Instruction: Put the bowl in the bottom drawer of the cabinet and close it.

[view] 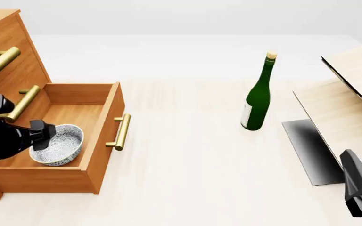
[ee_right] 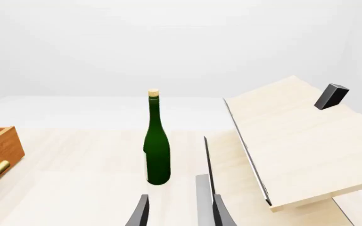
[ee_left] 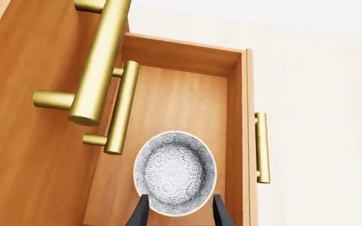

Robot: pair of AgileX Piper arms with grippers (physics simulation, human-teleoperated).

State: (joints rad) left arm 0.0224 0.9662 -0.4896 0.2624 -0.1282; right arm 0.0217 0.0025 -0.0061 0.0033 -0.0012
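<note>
1. The bowl (ee_left: 175, 174) is small, round and deep; its white surface carries a fine grey-blue speckled pattern that forms a rosette on the inner floor, bounded by a thin pale rim.
2. The bowl sits upright inside the bottom drawer (view: 102, 123), which is pulled out of the cabinet (view: 4, 51); it rests on the drawer floor toward the near end.
3. The left gripper (view: 45, 133) is at the bowl: in the left wrist view its two dark tapered fingers (ee_left: 141, 213) stand spread, one on either side of the bowl's near edge. Whether they still touch the rim cannot be told.
4. The drawer is a plain box of smooth orange-brown wood with faint grain; a brass cylindrical bar handle (view: 122, 132) on two short posts crosses its front.
5. Two matching brass handles (ee_left: 100, 61) project from the shut drawers above.
6. A slender, glossy dark green bottle (view: 258, 96) with a pale label and a cork stopper stands upright on the pale tabletop (view: 193, 160), well apart from the cabinet.
7. Pale wooden boards (view: 350, 103), flat and thin-edged, lean at a tilt to the right.
8. The right gripper (ee_right: 179, 209) hovers over the tabletop with its jaws parted and nothing between them, well away from the bowl.
</note>
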